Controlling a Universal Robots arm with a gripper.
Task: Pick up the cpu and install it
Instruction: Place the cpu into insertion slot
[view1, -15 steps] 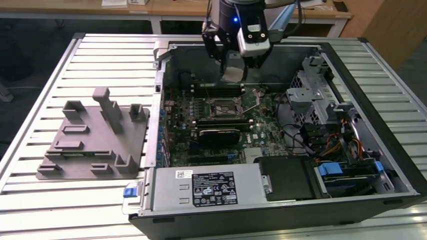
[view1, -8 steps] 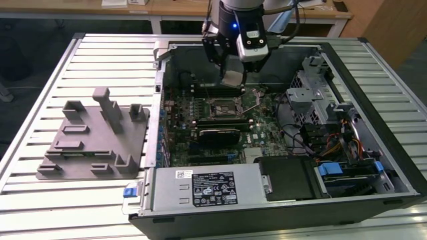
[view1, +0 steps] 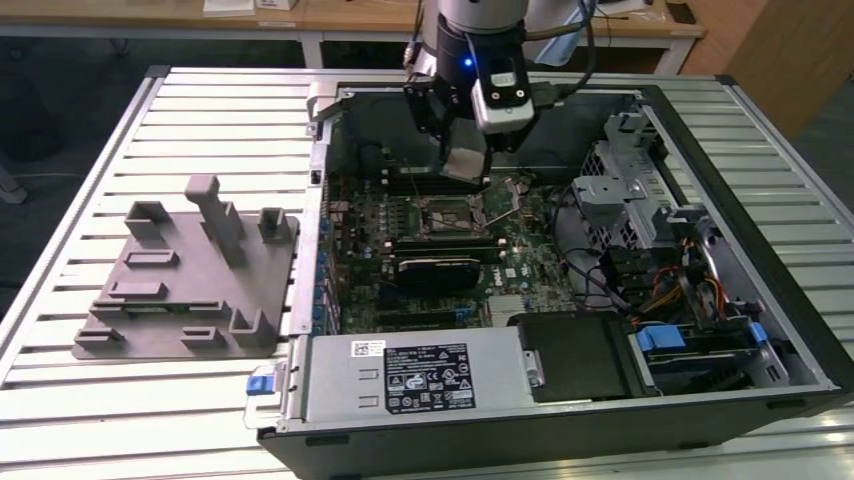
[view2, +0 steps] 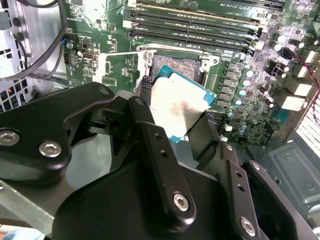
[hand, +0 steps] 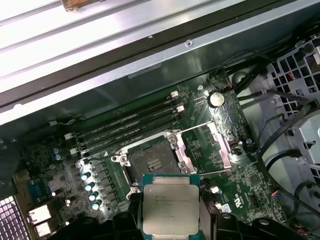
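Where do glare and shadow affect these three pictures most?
First wrist view: the ribbed pale metal table is washed out by glare. Second wrist view: the silvery square cpu, held by the black tool, shines unevenly. Exterior view: the open black computer case is dim inside.

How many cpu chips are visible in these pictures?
1. The cpu is held by the gripper, above the empty socket on the motherboard. Others may be hidden.

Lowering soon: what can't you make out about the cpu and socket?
- Second wrist view: cpu, gripped by the end effector, covers part of the socket.
- First wrist view: frame edge cuts off the cpu; socket contacts too small.
- Exterior view: cpu-to-socket gap unclear.
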